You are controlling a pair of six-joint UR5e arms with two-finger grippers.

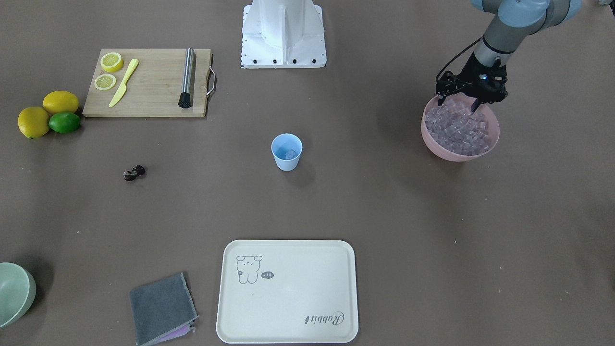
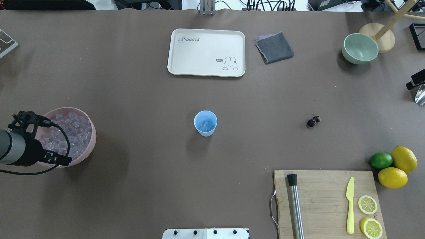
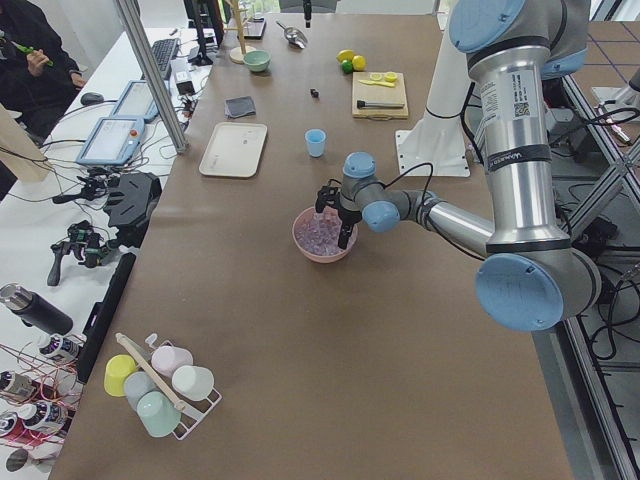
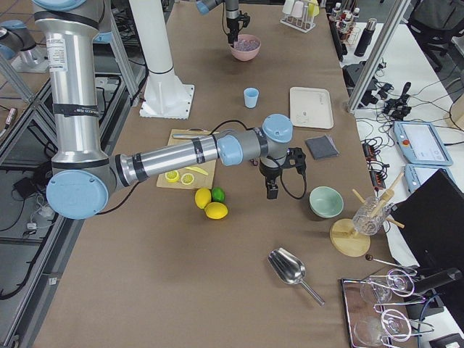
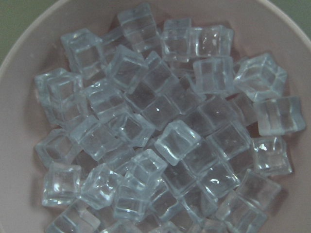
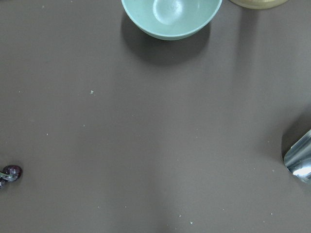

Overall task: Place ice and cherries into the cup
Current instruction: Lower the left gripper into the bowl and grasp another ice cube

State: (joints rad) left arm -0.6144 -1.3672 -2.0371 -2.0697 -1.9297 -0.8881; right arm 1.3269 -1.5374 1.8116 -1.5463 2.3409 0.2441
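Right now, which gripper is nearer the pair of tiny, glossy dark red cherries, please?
Right. The right gripper hangs near the cherries; the left gripper is far away, over the round pink bowl.

I am working in a robotics lab. My two industrial arms, the left arm (image 3: 515, 150) and the right arm (image 4: 72, 94), are rising from beside a white pedestal (image 1: 283, 33) at the edge of a long tabletop (image 1: 384, 216) wrapped in plain brown sheeting. Aluminium frame posts (image 3: 150, 75) are standing along its side. Touchscreen control pendants (image 3: 110, 140) are lying on a white bench (with cables (image 2: 262, 4) trailing off the tabletop's far edge), and an operator (image 3: 30, 60) is sitting there near a keyboard (image 3: 165, 55).
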